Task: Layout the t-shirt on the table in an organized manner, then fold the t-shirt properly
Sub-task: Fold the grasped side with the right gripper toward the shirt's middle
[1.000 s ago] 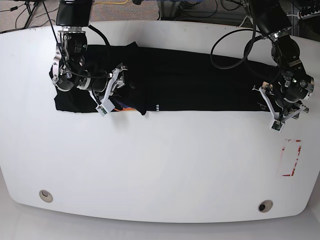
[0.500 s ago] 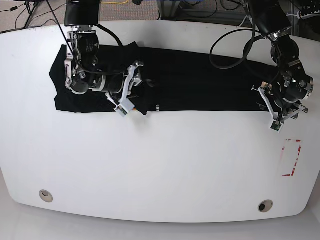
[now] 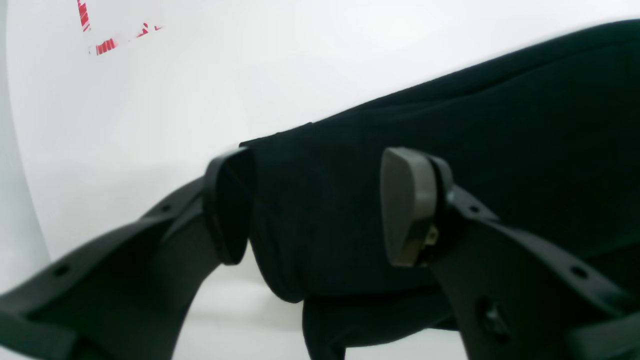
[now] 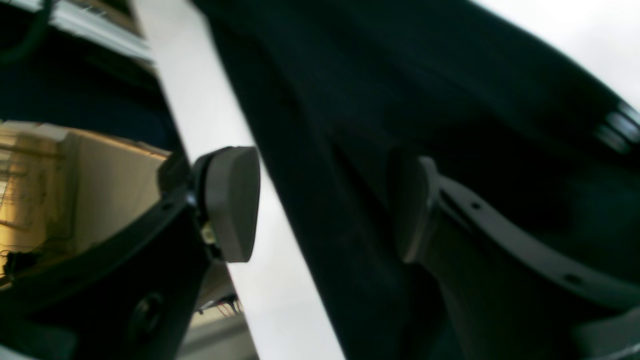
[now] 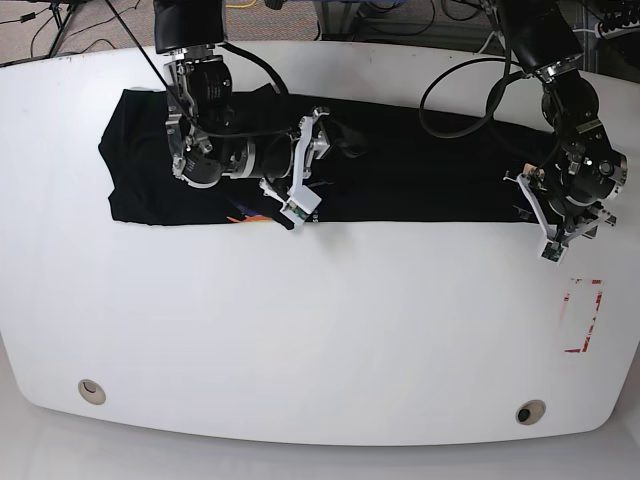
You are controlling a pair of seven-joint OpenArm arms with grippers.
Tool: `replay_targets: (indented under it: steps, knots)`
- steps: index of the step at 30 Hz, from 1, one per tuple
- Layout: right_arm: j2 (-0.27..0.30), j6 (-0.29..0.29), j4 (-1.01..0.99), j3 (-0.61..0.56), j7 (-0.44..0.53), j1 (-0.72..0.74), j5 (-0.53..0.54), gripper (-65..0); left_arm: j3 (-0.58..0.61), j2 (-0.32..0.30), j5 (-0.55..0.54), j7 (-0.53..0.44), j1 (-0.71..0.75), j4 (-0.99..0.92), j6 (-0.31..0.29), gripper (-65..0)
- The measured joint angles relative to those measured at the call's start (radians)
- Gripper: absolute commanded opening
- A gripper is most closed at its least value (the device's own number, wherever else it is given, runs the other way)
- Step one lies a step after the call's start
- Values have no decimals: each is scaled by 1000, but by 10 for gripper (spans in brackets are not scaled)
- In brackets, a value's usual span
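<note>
The black t-shirt [image 5: 420, 170] lies as a long strip across the far half of the white table [image 5: 320, 330], with a small orange print patch [image 5: 250, 215] at its near edge. My right gripper [image 5: 318, 168] hovers over the strip left of its middle. In the right wrist view this gripper [image 4: 325, 205] is open and a blurred fold of the t-shirt [image 4: 375, 100] runs between its fingers. My left gripper [image 5: 550, 235] is at the strip's right end. It [image 3: 320, 205] stands open well above the t-shirt's corner [image 3: 320, 175].
A red tape rectangle [image 5: 583, 315] marks the table near the right edge, just in front of the left gripper, and also shows in the left wrist view [image 3: 100, 45]. Two round grommet holes [image 5: 92, 391] [image 5: 530, 411] sit near the front edge. Cables hang behind the table.
The right arm has swept to the right along the shirt, from its left end toward the middle, uncovering the left part. The left arm has stayed still.
</note>
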Motion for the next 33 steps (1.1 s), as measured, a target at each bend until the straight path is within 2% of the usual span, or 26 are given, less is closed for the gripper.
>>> replay_targets:
  steps: [3, 8, 12, 16, 20, 23, 30, 33]
  knots:
    - [21, 2, 31, 21, -12, 7, 1, -277, 0, 0, 0, 0, 0, 0, 0, -278]
    - [118, 0, 101, 90, -11, 40, -6, -281, 0, -2, 0, 0, 0, 2, 0, -278]
    - [161, 1, 144, 143, -8, 49, -5, -333, 1, -2, -9, -1, -5, 3, 0, -278]
    - [160, 0, 143, 180, 0, 48, -4, -472, 0, -5, -3, 0, -9, 3, 0, -278]
    - [156, 0, 95, 166, 7, 47, -4, -596, 0, -3, -4, 0, -13, 3, 0, -278]
    - [135, 0, 38, 138, 35, 46, -27, -607, 1, 0, -4, 0, -15, 3, 0, -278]
    - [102, -3, -85, 39, 230, 51, -133, -607, 1, 0, -3, 0, -14, 3, 0, -278]
    - [92, -8, -169, 2, 282, 62, -199, -607, 1, 1, -4, 0, -13, 3, 0, -278]
